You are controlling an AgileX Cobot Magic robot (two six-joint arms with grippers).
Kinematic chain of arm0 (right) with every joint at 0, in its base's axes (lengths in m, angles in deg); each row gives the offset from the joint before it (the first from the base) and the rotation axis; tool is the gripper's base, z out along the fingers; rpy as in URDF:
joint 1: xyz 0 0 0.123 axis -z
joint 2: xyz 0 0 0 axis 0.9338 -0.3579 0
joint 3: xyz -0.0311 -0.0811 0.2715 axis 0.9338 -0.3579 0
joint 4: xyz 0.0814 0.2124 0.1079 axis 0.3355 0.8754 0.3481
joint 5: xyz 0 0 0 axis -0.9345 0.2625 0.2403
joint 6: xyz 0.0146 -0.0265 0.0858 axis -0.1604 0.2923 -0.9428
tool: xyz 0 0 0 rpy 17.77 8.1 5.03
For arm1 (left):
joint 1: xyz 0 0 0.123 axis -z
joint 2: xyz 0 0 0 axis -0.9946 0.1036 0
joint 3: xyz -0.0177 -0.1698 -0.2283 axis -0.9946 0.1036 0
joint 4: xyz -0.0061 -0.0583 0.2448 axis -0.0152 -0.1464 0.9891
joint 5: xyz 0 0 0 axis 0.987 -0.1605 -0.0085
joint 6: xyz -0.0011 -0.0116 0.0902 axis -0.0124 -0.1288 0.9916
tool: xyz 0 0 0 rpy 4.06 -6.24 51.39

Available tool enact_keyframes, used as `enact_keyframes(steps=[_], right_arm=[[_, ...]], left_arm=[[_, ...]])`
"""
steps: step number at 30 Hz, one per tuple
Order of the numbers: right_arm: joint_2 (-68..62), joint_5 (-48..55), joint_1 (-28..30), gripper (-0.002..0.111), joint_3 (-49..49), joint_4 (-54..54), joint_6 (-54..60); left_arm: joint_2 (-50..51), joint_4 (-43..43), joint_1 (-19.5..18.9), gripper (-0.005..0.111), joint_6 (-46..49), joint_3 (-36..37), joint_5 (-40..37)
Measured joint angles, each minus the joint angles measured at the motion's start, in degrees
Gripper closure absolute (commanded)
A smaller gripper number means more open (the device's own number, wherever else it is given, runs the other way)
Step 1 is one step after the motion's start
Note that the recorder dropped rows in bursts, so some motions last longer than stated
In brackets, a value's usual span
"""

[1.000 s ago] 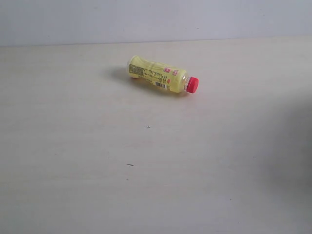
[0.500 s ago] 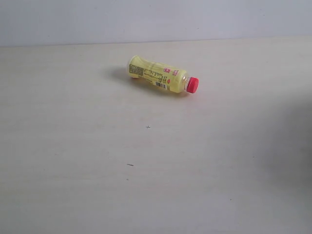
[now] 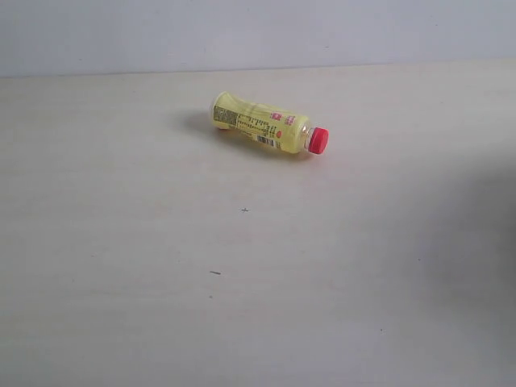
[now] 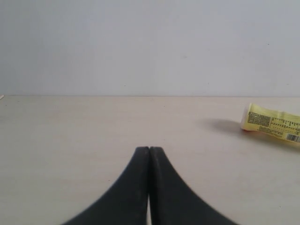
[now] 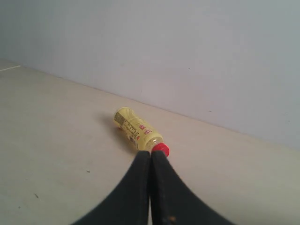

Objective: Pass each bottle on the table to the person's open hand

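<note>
Place: you are looking at a plain test bench, lab-like; which room, you cannot tell.
Surface: pale beige table [image 3: 113, 322], faint wood grain.
Backdrop: blank grey-white wall [image 3: 258, 32].

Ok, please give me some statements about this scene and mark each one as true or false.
1. The yellow plastic bottle with red cap lies on its side on the pale beige table. True.
2. Four bottles are in view. False: only one shows.
3. The left claw is shut and empty. True.
4. The right claw grips the bottle. False: it is shut and empty, with the bottle lying beyond it.
</note>
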Motion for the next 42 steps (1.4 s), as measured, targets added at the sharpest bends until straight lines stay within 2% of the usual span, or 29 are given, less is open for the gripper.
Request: enact_keyframes(steps=[18,24,30,33,36,39,42], right_arm=[[0.00,0.68,0.00,0.108,0.00,0.00,0.00],[0.00,0.68,0.00,0.108,0.00,0.00,0.00],[0.00,0.77,0.00,0.108,0.00,0.00,0.00],[0.00,0.77,0.00,0.108,0.00,0.00,0.00],[0.00,0.77,0.00,0.108,0.00,0.00,0.00],[0.00,0.77,0.00,0.108,0.00,0.00,0.00],[0.00,0.77,0.00,0.108,0.00,0.00,0.00]], left_arm=[[0.00,-0.30,0.00,0.107,-0.85,0.13,1.54],[0.00,-6.54,0.00,0.107,-17.63,0.15,7.99],[-0.12,-7.48,0.00,0.107,-20.53,0.27,28.09],[-0.12,-7.91,0.00,0.107,-21.99,0.15,35.79],[5.90,-6.81,0.00,0.107,-22.45,-7.96,35.94],[21.79,9.45,0.00,0.107,-23.79,-23.02,24.74],[38.30,19.91,0.00,0.107,-23.60,-35.51,11.13]])
